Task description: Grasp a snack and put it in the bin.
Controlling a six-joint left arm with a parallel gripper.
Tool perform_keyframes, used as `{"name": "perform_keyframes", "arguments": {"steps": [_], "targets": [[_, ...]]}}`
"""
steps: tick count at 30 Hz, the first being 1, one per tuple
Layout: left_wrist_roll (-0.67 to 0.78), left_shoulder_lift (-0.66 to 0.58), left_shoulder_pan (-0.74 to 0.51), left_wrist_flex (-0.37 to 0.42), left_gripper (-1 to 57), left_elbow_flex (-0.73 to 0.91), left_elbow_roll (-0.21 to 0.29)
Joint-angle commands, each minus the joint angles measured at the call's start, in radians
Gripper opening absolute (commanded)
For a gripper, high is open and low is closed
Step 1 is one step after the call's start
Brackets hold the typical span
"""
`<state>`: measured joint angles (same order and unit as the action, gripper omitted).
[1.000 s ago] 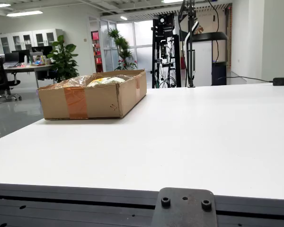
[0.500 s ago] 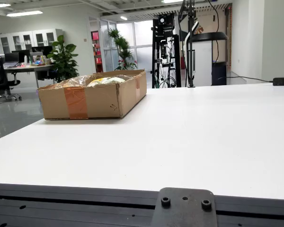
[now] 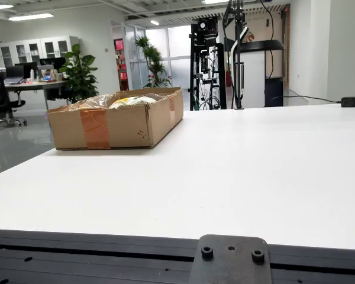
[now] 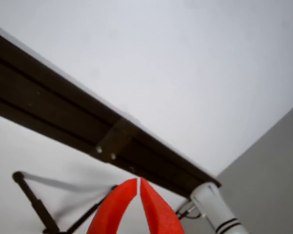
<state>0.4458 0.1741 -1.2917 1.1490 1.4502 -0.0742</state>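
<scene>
Red end effector (image 4: pixel 138 181) tips together, empty — snacks (image 3: pixel 132 101) in cardboard box (image 3: pixel 115 123)

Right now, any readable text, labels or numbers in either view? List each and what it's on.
None can be read.
Cardboard box: brown tape and a small dark mark on its front, no legible print.
Snack packets in the box: too small and blurred to read.
Red poster by the far glass wall: print too small to read.
Red gripper and white tube with black bands: no text.
</scene>
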Motion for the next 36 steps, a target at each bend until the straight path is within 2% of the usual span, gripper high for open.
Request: {"name": "perform_keyframes", "arguments": {"steps": [1, 5, 14, 23, 36], "targets": [[0.017, 0.000, 0.017, 0.001, -0.2, -0.001, -0.003], [0.003, 0.000, 0.041, -0.013, 0.1, -0.001, -0.006], [-0.044, 0.001, 0.139, -0.106, 0.2, -0.002, -0.010], [-0.123, 0.000, 0.216, -0.128, 0.3, -0.002, -0.011], [-0.143, 0.001, 0.168, -0.132, 0.3, -0.002, -0.012]]}}
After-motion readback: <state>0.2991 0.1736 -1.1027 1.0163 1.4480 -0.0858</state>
